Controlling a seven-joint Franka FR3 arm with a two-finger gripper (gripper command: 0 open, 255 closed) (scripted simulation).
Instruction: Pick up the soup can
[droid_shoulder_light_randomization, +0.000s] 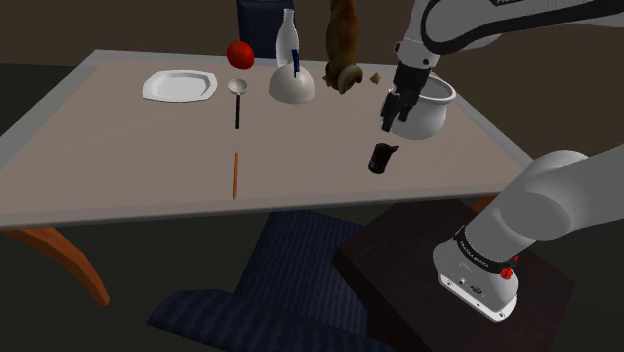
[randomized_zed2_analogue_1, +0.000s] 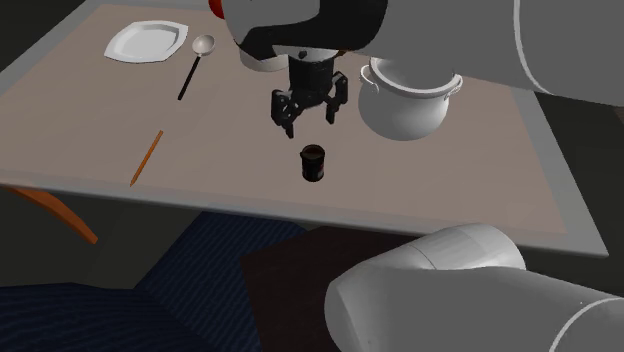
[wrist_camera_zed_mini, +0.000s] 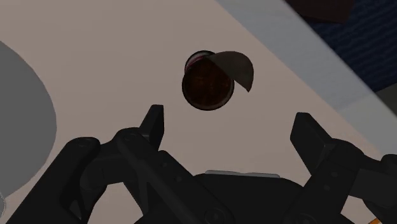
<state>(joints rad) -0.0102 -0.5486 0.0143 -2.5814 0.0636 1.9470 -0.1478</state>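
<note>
The soup can (droid_shoulder_light_randomization: 382, 157) is a small dark cylinder standing upright on the table (droid_shoulder_light_randomization: 120, 150), near its front edge. In the second exterior view the soup can (randomized_zed2_analogue_1: 313, 162) sits just below my gripper (randomized_zed2_analogue_1: 309, 115), which hangs open above it and slightly behind. From the wrist view I look down on the can's dark brown top (wrist_camera_zed_mini: 207, 83), which lies ahead of the gap between my spread fingers (wrist_camera_zed_mini: 153, 124). Nothing is held.
A white two-handled pot (droid_shoulder_light_randomization: 430, 108) stands close beside the gripper. Farther along the table are a white bowl (droid_shoulder_light_randomization: 292, 86) with a bottle, a brown figure (droid_shoulder_light_randomization: 343, 45), a red apple (droid_shoulder_light_randomization: 239, 52), a white plate (droid_shoulder_light_randomization: 179, 86), a ladle (droid_shoulder_light_randomization: 237, 98) and a pencil (droid_shoulder_light_randomization: 235, 174). A blue chair (droid_shoulder_light_randomization: 270, 290) sits below the table edge.
</note>
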